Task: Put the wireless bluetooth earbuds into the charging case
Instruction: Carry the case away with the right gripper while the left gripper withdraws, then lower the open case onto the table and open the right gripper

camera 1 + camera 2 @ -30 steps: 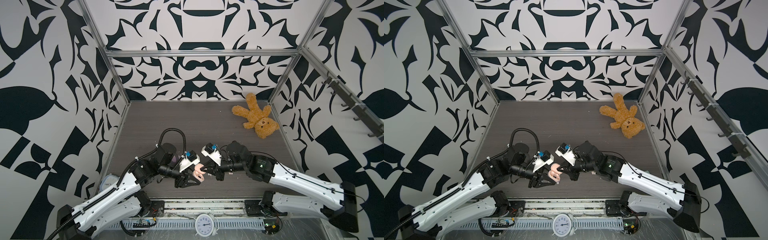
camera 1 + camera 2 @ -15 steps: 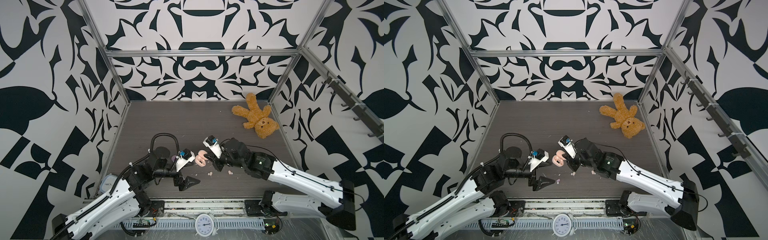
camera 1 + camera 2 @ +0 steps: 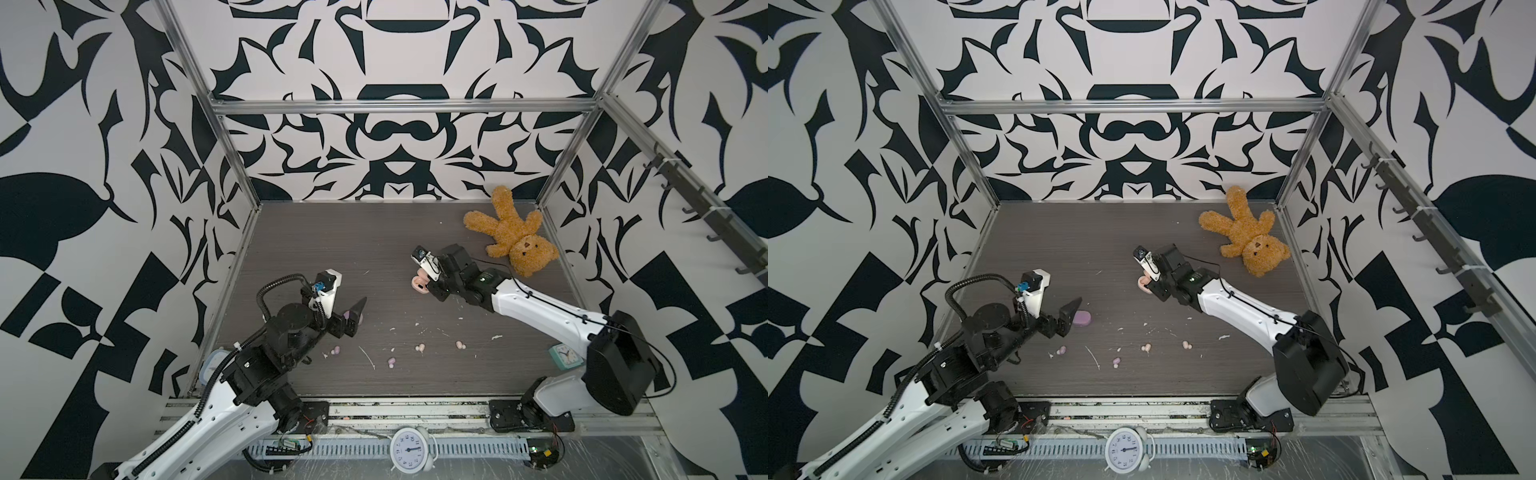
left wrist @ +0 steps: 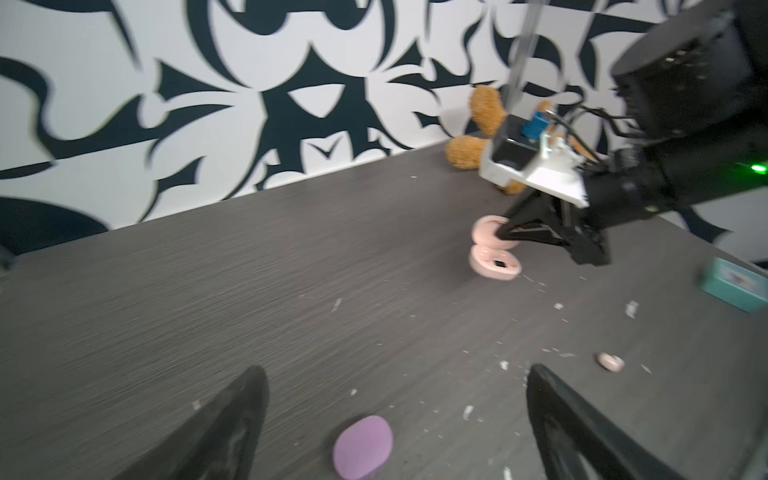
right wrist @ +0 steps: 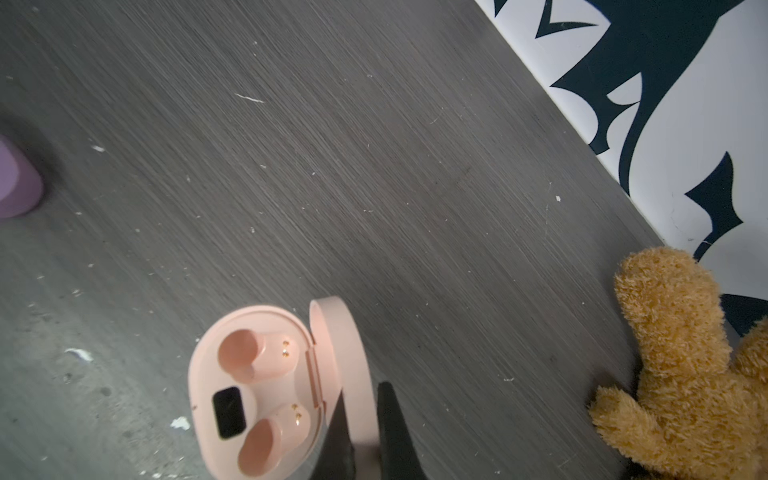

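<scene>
The pink charging case (image 5: 253, 386) stands open with both sockets empty. My right gripper (image 5: 362, 392) is shut on its raised lid (image 5: 345, 353). Both top views show the case (image 3: 419, 284) (image 3: 1145, 284) right of the table's middle. My left gripper (image 4: 397, 372) is open and empty at the left. A closed lilac case (image 4: 363, 446) (image 3: 1081, 319) lies on the table well below its fingers. Two lilac earbuds (image 3: 336, 351) (image 3: 391, 362) and two peach earbuds (image 3: 420, 347) (image 3: 459, 345) lie loose on the table near the front.
A brown teddy bear (image 3: 511, 232) lies at the back right, close behind the right gripper. A small teal clock (image 3: 564, 357) stands at the front right beside the right arm. White scraps (image 3: 368, 357) litter the front of the table. A blue-rimmed container (image 3: 210, 365) sits at the left edge.
The two grippers were together on the pink case near the front. The left one opened and drew back left. The right one carried the open case away toward the back right.
</scene>
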Controlling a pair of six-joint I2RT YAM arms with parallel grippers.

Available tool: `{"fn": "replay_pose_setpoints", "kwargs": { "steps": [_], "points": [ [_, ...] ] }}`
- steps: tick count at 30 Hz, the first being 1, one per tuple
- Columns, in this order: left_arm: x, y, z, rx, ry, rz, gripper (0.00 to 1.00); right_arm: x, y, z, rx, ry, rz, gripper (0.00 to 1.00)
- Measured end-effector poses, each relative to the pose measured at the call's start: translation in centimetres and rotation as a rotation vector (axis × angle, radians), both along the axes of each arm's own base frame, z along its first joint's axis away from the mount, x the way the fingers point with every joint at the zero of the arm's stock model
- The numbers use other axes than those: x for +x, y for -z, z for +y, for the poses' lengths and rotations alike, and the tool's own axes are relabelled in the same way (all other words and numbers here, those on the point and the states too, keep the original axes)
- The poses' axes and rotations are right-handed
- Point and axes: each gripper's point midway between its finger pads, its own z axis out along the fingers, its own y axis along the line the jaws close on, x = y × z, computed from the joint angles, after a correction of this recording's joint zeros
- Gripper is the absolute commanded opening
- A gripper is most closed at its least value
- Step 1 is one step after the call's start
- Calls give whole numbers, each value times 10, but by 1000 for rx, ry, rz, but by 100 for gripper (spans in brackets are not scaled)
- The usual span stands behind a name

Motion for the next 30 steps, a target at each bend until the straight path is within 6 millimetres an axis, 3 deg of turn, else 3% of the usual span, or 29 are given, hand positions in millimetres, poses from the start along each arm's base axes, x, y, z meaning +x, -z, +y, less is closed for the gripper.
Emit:
{"fn": "replay_pose_setpoints", "kwargs": {
  "steps": [4, 10, 21, 30],
  "points": [
    [14, 0, 27, 26, -164, -17, 99, 17, 20, 12, -116, -115, -13, 0],
    [18, -3, 42, 49, -248, -38, 99, 21, 37, 12, -182, -282, -12, 0],
    [19, -1, 48, 69, -279, -50, 99, 33, 71, 4, -236, -421, 26, 0],
    [20, 1, 47, 85, -274, -50, 99, 42, 67, 14, -219, -442, 7, 0]
  ]
}}
